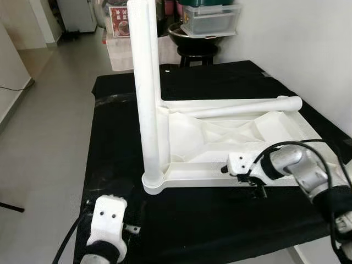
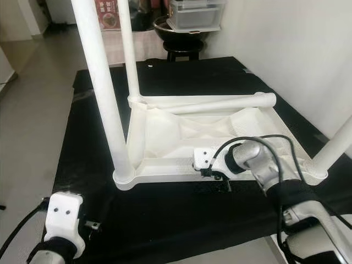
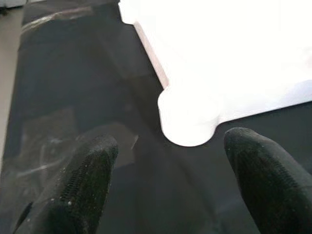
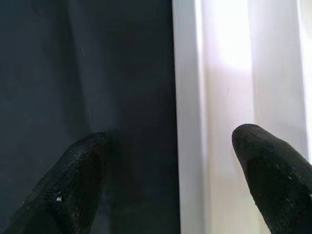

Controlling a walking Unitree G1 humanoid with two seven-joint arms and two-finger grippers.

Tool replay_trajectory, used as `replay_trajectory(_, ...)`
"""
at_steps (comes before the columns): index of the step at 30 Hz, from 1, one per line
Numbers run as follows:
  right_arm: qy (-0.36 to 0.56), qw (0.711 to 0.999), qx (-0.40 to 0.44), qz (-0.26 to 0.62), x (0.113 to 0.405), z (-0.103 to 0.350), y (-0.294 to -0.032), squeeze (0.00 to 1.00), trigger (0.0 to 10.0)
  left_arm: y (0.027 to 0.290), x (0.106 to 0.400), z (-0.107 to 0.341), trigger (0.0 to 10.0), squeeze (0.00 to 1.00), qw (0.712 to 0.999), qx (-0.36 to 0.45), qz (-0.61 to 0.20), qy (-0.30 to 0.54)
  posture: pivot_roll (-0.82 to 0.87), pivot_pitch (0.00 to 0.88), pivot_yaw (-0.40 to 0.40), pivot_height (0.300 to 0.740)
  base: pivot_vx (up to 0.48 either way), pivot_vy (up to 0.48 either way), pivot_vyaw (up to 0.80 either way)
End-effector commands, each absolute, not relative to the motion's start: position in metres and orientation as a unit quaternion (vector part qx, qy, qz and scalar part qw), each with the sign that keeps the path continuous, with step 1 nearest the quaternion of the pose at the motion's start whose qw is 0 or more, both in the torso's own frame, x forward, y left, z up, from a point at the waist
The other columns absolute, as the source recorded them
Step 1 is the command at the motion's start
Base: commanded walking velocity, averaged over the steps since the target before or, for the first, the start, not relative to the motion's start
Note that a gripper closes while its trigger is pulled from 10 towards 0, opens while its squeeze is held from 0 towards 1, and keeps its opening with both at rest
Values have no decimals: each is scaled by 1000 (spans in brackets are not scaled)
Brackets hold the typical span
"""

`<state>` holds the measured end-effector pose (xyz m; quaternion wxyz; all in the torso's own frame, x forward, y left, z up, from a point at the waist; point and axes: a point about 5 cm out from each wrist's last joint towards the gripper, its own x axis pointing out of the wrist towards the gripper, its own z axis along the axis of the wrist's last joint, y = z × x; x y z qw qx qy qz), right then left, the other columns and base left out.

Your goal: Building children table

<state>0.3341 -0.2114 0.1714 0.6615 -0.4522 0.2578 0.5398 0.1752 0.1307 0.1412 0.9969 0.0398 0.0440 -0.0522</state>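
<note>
Upturned white tabletop (image 2: pixel 165 135) on black cloth (image 2: pixel 165 214): three legs upright, one lying across. Both grippers, left (image 3: pixel 165 183) and right (image 4: pixel 168 183), fingers spread, empty.

A black cloth (image 1: pixel 209 220) covered the tabletop. Beyond it stood a dark stool (image 1: pixel 197 55) bearing a black bowl (image 1: pixel 187 36) and a clear storage box (image 1: pixel 212 19).

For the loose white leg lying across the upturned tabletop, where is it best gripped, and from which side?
Grip the loose leg mid-shaft from above, fingers straddling its round tube. It lies nearly level across the tabletop frame, so its top is exposed. The open right gripper, now at the near rim, is probably the closer one.
</note>
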Motion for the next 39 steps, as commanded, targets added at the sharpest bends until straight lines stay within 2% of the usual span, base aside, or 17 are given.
replay_trajectory(1, 268, 654, -468, 530, 336, 174, -216, 0, 10000, 132, 176, 138, 10000, 0, 996, 57, -54, 49, -74, 120, -27, 740, 0, 0, 0)
replay_trajectory(3, 275, 656, -472, 521, 337, 176, -221, 0, 10000, 132, 177, 138, 10000, 0, 996, 62, -53, 47, -82, 121, -29, 740, 0, 0, 0)
replay_trajectory(4, 281, 663, -473, 508, 340, 179, -225, 0, 7882, 132, 179, 139, 10000, 0, 996, 65, -52, 43, -86, 121, -33, 740, 0, 0, 0)
replay_trajectory(6, 290, 670, -471, 495, 343, 182, -230, 0, 4706, 132, 180, 139, 10000, 0, 996, 65, -50, 40, -97, 118, -38, 740, 0, 0, 0)
replay_trajectory(8, 292, 674, -469, 490, 346, 184, -230, 0, 0, 131, 181, 138, 10000, 0, 996, 64, -50, 38, -113, 116, -41, 740, 0, 0, 0)
replay_trajectory(15, 285, 684, -452, 497, 348, 181, -222, 0, 0, 130, 182, 137, 10000, 0, 996, 63, -51, 38, -117, 112, -40, 740, 0, 0, 0)
replay_trajectory(21, 237, 691, -426, 534, 346, 171, -189, 0, 0, 129, 186, 137, 10000, 0, 994, 83, -60, 34, -119, 110, -39, 740, 0, 0, 0)
replay_trajectory(24, 232, 693, -423, 536, 346, 170, -185, 0, 0, 129, 187, 137, 10000, 0, 994, 84, -61, 33, -119, 110, -39, 740, 0, 0, 0)
replay_trajectory(29, 204, 710, -401, 542, 346, 165, -165, 0, 0, 128, 188, 137, 10000, 0, 994, 86, -61, 34, -119, 110, -40, 740, 0, 0, 0)
replay_trajectory(30, 183, 723, -380, 548, 346, 164, -147, 0, 0, 128, 189, 136, 10000, 0, 993, 99, -62, 34, -122, 109, -41, 740, 0, 0, 0)
replay_trajectory(32, 175, 727, -370, 551, 345, 164, -140, 0, 0, 128, 189, 135, 10000, 0, 992, 105, -63, 34, -122, 109, -41, 740, 0, 0, 0)
replay_trajectory(34, 149, 739, -339, 563, 343, 167, -119, 0, 0, 127, 191, 136, 10000, 0, 991, 117, -64, 31, -123, 108, -42, 740, 0, 0, 0)
replay_trajectory(35, 149, 739, -339, 563, 343, 167, -119, 0, 0, 127, 191, 136, 10000, 0, 991, 117, -64, 31, -123, 108, -42, 740, 0, 0, 0)
replay_trajectory(38, 106, 758, -299, 570, 344, 176, -89, 0, 0, 126, 192, 135, 10000, 0, 990, 122, -66, 30, -112, 108, -38, 740, 0, 0, 0)
replay_trajectory(39, 106, 758, -299, 570, 344, 176, -89, 0, 0, 126, 192, 135, 10000, 0, 990, 122, -66, 30, -112, 108, -38, 740, 0, 0, 0)
